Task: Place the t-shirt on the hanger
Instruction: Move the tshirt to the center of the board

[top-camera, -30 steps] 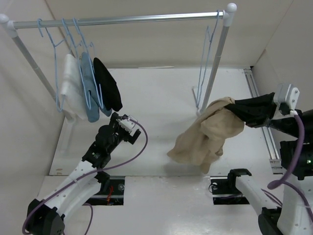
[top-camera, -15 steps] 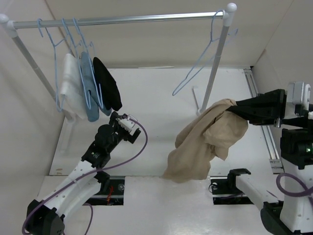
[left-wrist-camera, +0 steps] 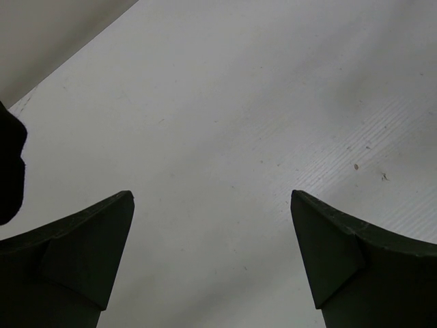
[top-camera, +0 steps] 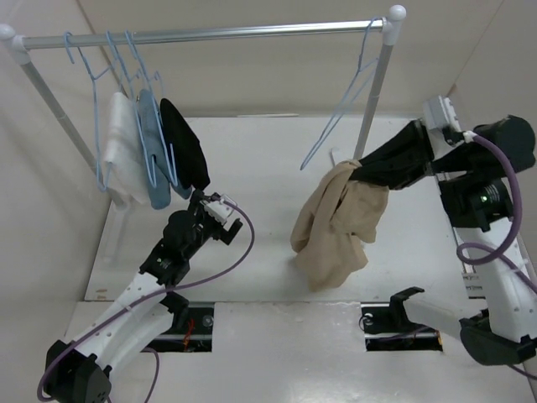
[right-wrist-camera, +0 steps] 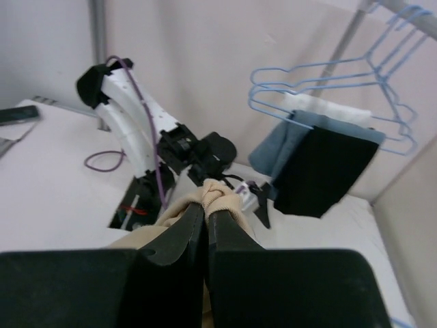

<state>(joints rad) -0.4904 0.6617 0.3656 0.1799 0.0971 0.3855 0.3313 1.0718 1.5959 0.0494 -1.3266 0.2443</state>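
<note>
My right tool clamped on t-shirt, hanger near, above it; left tool wide over table

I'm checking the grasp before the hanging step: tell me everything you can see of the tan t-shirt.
The t-shirt is tan, soft cotton-looking cloth, crumpled into a long bunch, with no neck or sleeves clearly showing. It hangs from the right gripper, whose jaws are shut on a pinched fold at its top. Its lower end droops toward the table; whether it touches is unclear. It is not on the hanger, which hangs tilted from the rail just above it.
</note>
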